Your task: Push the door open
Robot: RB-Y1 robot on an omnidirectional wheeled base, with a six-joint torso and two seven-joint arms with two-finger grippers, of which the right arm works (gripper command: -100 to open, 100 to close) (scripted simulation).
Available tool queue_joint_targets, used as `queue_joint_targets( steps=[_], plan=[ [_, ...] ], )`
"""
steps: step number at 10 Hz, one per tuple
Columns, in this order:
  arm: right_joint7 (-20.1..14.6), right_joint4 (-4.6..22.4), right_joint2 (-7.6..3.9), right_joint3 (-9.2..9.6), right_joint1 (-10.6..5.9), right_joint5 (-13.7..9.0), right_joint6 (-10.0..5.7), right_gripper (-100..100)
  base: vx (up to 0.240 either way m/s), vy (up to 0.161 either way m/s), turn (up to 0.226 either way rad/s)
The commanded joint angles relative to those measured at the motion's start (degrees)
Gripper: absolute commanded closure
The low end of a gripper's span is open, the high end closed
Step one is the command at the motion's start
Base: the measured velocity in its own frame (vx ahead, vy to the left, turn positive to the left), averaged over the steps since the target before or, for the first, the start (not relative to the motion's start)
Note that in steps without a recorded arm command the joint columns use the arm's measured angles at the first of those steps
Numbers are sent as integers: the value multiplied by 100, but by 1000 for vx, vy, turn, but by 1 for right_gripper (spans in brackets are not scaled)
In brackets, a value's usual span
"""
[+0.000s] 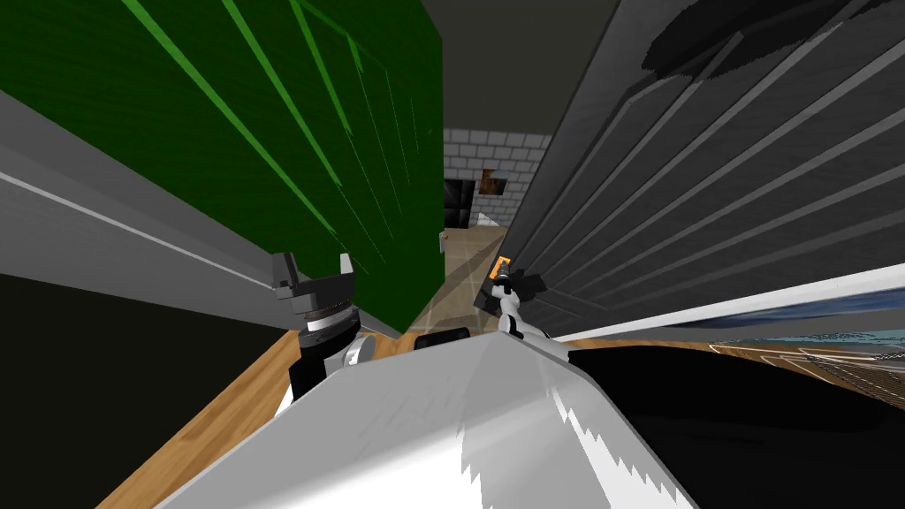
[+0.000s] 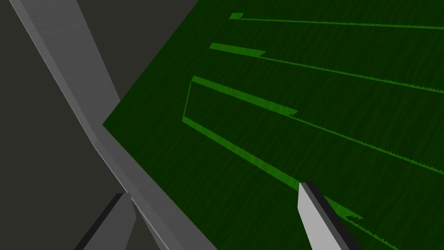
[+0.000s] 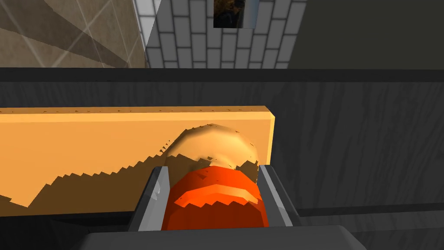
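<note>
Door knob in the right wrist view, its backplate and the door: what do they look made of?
Knob, held in the right tool: smooth orange-red, banded highlights; painted metal or plastic, unclear. Backplate: flat matte orange, no texture; material open. Door: dark grey with faint wavy grain, probably stained or painted wood.

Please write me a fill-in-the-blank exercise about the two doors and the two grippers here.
1. The right gripper is shut on a knob coloured ____.
2. That knob belongs to the right-hand door, which is dark ____.
3. The left gripper faces the left-hand door, coloured ____.
4. The left gripper is not shut but ____.
Missing words: orange; grey; green; open.
</note>
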Motion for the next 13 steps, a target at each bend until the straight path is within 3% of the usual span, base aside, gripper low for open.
queue_joint_targets(
  steps=[1,4,5,6,9,11,12,13],
  plan=[
    [2,198,-194,-79,-118,-26,-160,100,26,-24,8],
    [377,106,-61,-528,-247,-107,-225,100,58,-54,81],
    [377,106,-61,-557,-247,-107,-225,100,60,-75,54],
    [508,73,-14,-724,-292,-135,-248,100,54,-69,81],
    [508,79,-14,-724,-292,-135,-248,100,24,-23,8],
    [786,5,87,-1078,-387,-194,-296,100,26,-45,95],
    [786,5,87,-1078,-387,-194,-296,100,43,-66,59],
    [927,-30,139,-1258,-435,-225,-320,100,57,-74,60]
  ],
)
